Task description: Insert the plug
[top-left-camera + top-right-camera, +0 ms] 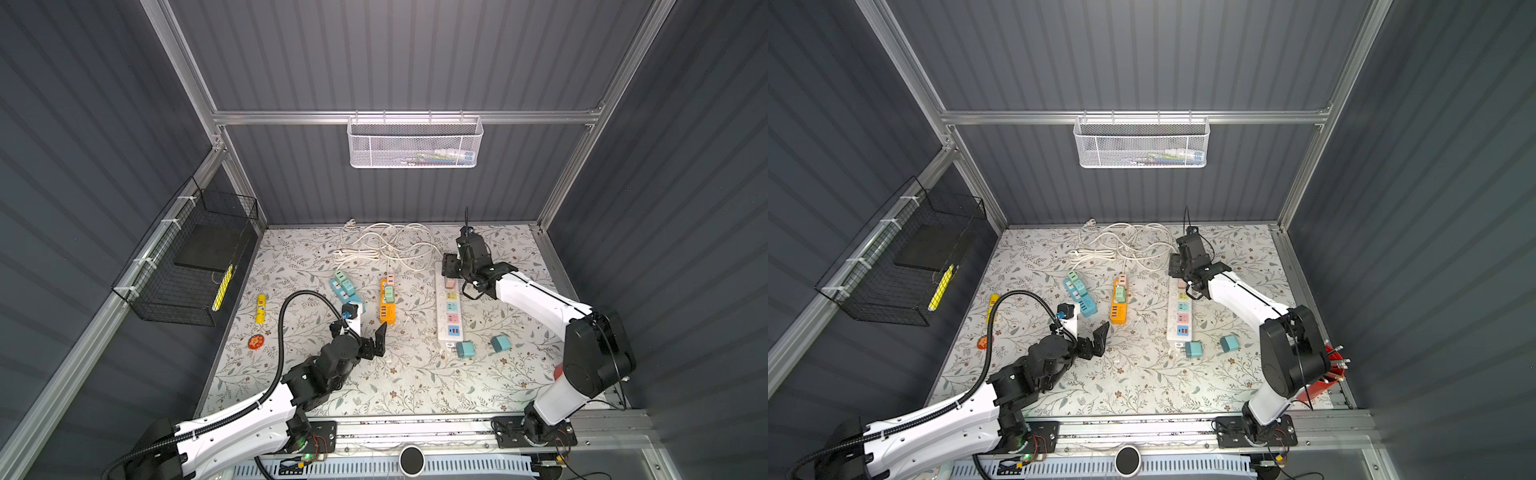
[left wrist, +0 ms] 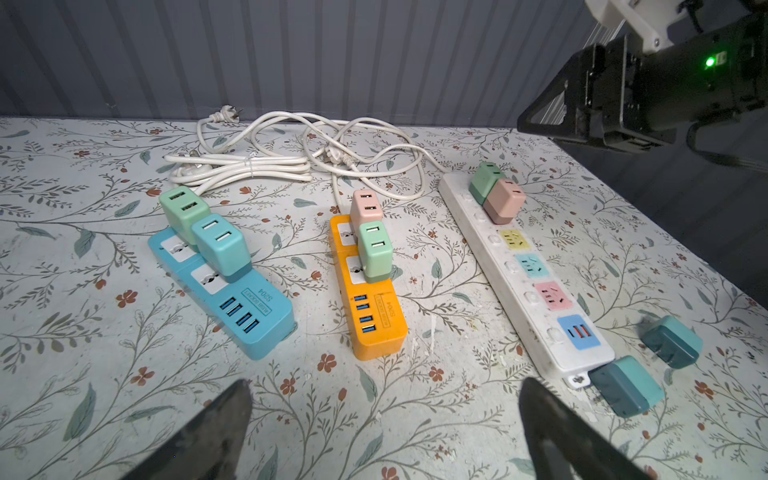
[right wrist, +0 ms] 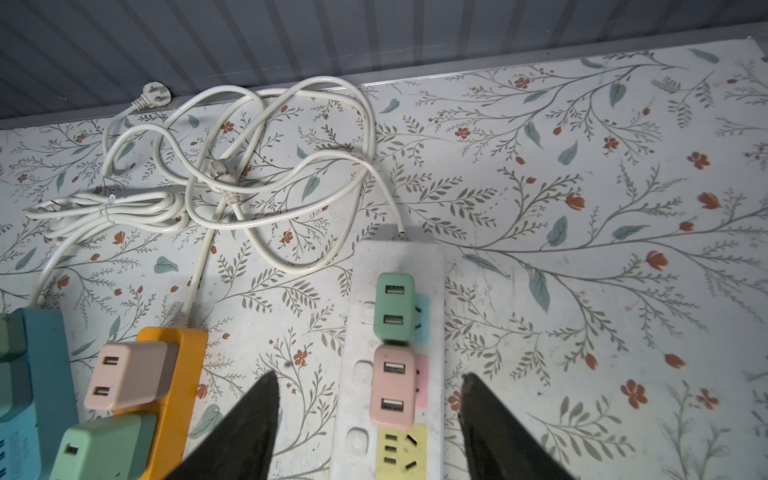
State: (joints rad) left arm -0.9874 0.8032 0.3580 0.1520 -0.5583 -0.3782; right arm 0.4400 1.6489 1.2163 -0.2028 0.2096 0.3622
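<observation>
A white power strip (image 1: 446, 309) (image 3: 361, 332) lies right of centre, with a green plug (image 3: 394, 307) and a pink plug (image 3: 392, 386) (image 2: 503, 201) seated in its far sockets. My right gripper (image 3: 369, 375) (image 1: 451, 266) hovers over that end, open, its fingers standing on either side of the strip and clear of the pink plug. Two loose teal plugs (image 1: 465, 349) (image 1: 501, 343) (image 2: 625, 384) lie by the strip's near end. My left gripper (image 2: 384, 383) (image 1: 376, 338) is open and empty above the mat, in front of the orange strip (image 2: 374, 328).
A blue strip (image 2: 249, 316) and the orange strip each carry two plugs. White cords (image 1: 386, 241) tangle at the back. A yellow tube (image 1: 260, 308) and an orange disc (image 1: 255, 342) lie at the left. A black wire basket (image 1: 187, 266) hangs on the left wall.
</observation>
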